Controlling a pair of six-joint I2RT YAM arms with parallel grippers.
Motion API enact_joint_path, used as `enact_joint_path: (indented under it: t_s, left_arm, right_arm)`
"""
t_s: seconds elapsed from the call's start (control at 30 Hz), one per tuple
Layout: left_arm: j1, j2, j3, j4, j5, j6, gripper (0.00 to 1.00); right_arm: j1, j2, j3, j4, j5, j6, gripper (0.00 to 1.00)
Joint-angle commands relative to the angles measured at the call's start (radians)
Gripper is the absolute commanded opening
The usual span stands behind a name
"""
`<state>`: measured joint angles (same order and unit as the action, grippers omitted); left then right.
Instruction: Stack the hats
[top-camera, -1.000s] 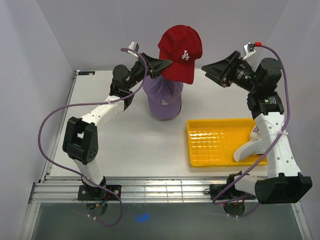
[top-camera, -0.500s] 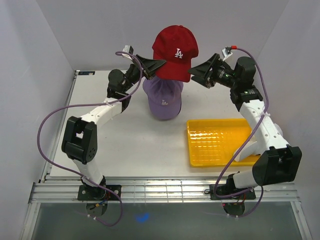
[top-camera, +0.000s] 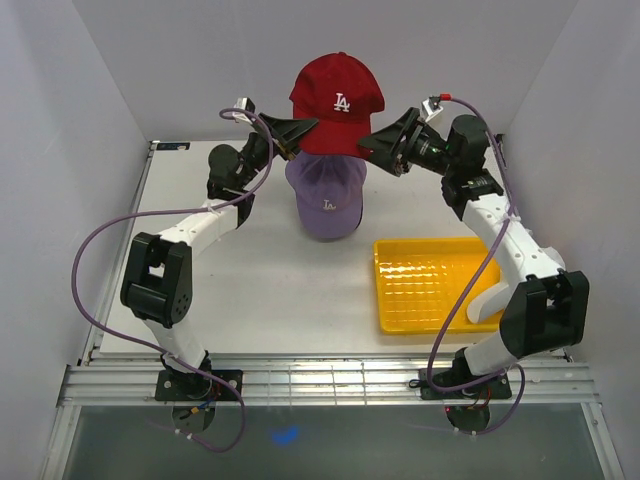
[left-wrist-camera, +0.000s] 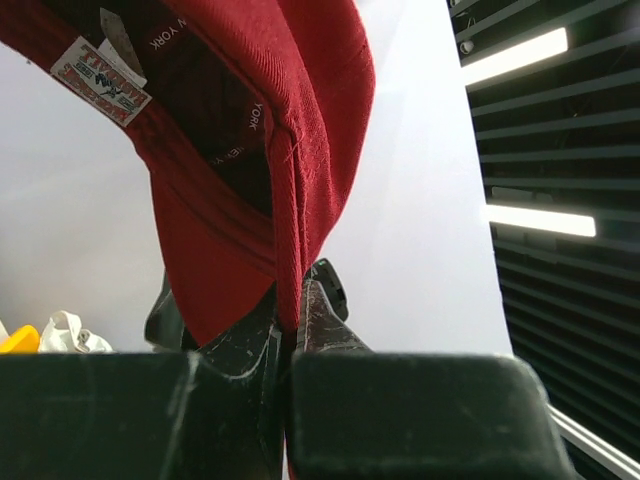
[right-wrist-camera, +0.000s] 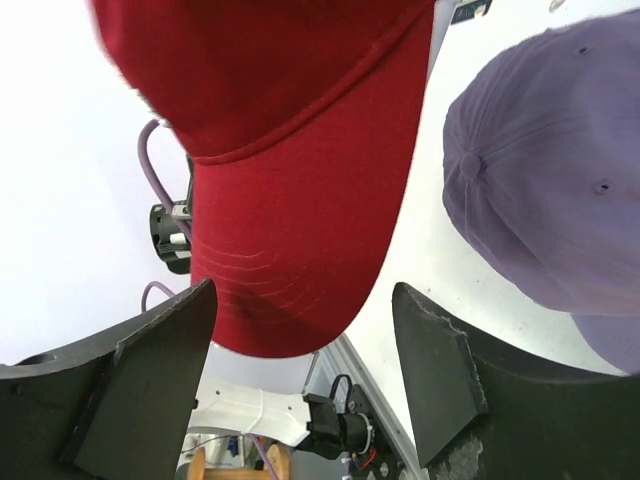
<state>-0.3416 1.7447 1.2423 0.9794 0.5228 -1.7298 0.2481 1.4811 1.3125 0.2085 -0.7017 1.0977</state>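
Observation:
A red cap (top-camera: 336, 102) with a white logo hangs in the air above a lavender cap (top-camera: 325, 198) that tops the stack at the table's far middle. My left gripper (top-camera: 307, 128) is shut on the red cap's left rim; in the left wrist view the fabric (left-wrist-camera: 250, 150) is pinched between the jaws. My right gripper (top-camera: 372, 145) is open, its jaws either side of the cap's brim (right-wrist-camera: 290, 250) without touching it. The lavender cap (right-wrist-camera: 550, 190) lies to the right in the right wrist view. The other caps are hidden.
A yellow plastic tray (top-camera: 440, 283) lies on the table at the right, with a white thing (top-camera: 492, 300) at its right end behind my right arm. Grey walls close in on the table at the back and sides.
My left gripper has carried the red cap to the left. My right arm has swung left from beside the tray, and its open jaws have reached the cap's brim.

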Motion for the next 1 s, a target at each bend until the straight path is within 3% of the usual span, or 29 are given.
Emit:
enact_joint_path:
  t_s: [0.0, 0.33, 0.77, 0.97]
  left_arm:
    - [0.006, -0.057, -0.017, 0.087, -0.029, -0.047, 0.00]
    - [0.018, -0.063, -0.052, 0.120, -0.023, -0.071, 0.00]
    - [0.035, -0.080, -0.198, 0.188, 0.016, -0.091, 0.00]
    - [0.038, -0.050, -0.222, 0.211, 0.072, -0.096, 0.00]
  right_arm:
    - [0.026, 0.018, 0.036, 0.068, 0.007, 0.030, 0.76]
    - [0.034, 0.039, -0.024, 0.163, 0.014, 0.097, 0.74]
    - [0.045, 0.076, 0.021, 0.103, 0.011, 0.058, 0.38]
    - [0.045, 0.082, 0.011, 0.036, 0.021, -0.010, 0.34]
